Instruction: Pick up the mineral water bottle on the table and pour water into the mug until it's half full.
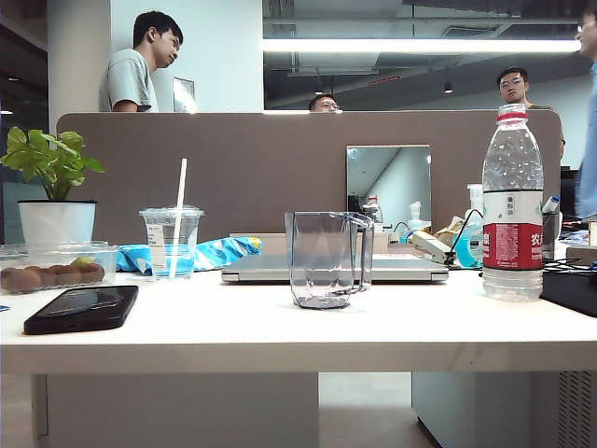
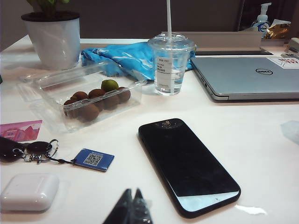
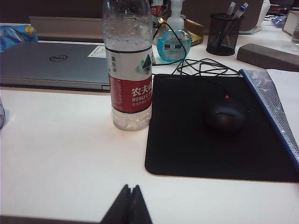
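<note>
Bottle: the mineral water bottle point(image 1: 512, 201) stands upright on the right part of the table point(image 1: 280, 331), cap off, red-and-white label low on its body. The right wrist view shows it point(image 3: 127, 63) just beside the edge of a black mouse pad point(image 3: 219, 128); I cannot tell whether they touch.
Mug: the mug point(image 1: 326, 259) stands upright near the middle of the table, handle to the right in the exterior view, in front of a closed laptop point(image 1: 336, 269). Well apart from the bottle. Neither wrist view shows it clearly.
Left gripper: the left gripper point(image 2: 131, 207) appears only in the left wrist view, as two dark fingertips pressed together, holding nothing, over the table near a black phone point(image 2: 189, 163).
Right gripper: the right gripper point(image 3: 131, 205) appears only in the right wrist view, fingertips pressed together and holding nothing, well short of the bottle.
Exterior view: a potted plant point(image 1: 54, 187) at far left, a brown partition point(image 1: 280, 168) behind the desk with people beyond it.
Left wrist view only: a key bunch with a blue tag point(image 2: 94, 159), a white earbud case point(image 2: 29, 191), and the clear box of brown fruit point(image 2: 93, 100) seen from above.
Right wrist view: a mouse point(image 3: 225, 115) on the pad, a blue pump bottle point(image 3: 174, 42), a mesh pen holder point(image 3: 224, 32).
Shared: a lidded cup with a straw point(image 1: 172, 241) stands left of the mug, beside a blue cloth point(image 2: 126, 58).
</note>
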`<state>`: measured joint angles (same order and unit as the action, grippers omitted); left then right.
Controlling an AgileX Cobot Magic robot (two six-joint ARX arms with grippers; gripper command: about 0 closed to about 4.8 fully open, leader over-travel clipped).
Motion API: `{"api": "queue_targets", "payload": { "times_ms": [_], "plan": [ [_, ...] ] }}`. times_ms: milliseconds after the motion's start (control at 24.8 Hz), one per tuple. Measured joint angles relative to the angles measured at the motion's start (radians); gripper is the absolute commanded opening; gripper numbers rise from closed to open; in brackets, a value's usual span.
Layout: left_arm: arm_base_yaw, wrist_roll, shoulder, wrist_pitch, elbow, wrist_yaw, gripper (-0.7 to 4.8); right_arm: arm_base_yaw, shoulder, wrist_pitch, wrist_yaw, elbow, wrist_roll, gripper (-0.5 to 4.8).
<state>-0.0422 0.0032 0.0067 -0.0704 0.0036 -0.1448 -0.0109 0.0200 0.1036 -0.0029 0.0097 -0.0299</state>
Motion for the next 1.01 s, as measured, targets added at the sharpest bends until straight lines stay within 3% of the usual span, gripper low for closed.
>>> {"api": "queue_targets", "payload": {
  "times_ms": [323,444,484,605,847,928,1008],
  "plan": [
    [0.0,-0.003,0.0,0.0,0.0,0.0,-0.04,0.0,0.0,0.0,0.0,0.0,0.0,-0.01],
    [0.0,-0.071,0.0,-0.003,0.003,-0.002,-0.04,0.0,0.0,0.001,0.0,0.003,0.0,-0.02],
    [0.0,-0.125,0.003,-0.039,0.039,-0.045,-0.04,0.0,0.001,0.016,0.0,0.032,0.0,-0.02],
    [0.001,-0.146,0.002,-0.005,0.157,-0.264,-0.04,0.0,0.0,-0.015,0.003,0.199,0.0,-0.02],
    [0.001,-0.151,0.137,-0.026,0.296,-0.424,-0.04,0.0,0.062,0.043,0.002,0.399,0.0,0.03],
    [0.001,-0.135,0.215,-0.047,0.336,-0.476,-0.04,0.0,0.124,0.119,0.001,0.464,-0.001,0.56],
    [0.012,-0.073,0.37,-0.06,0.409,-0.511,-0.04,0.0,0.264,0.237,0.0,0.572,-0.038,1.56]
  ]
}}
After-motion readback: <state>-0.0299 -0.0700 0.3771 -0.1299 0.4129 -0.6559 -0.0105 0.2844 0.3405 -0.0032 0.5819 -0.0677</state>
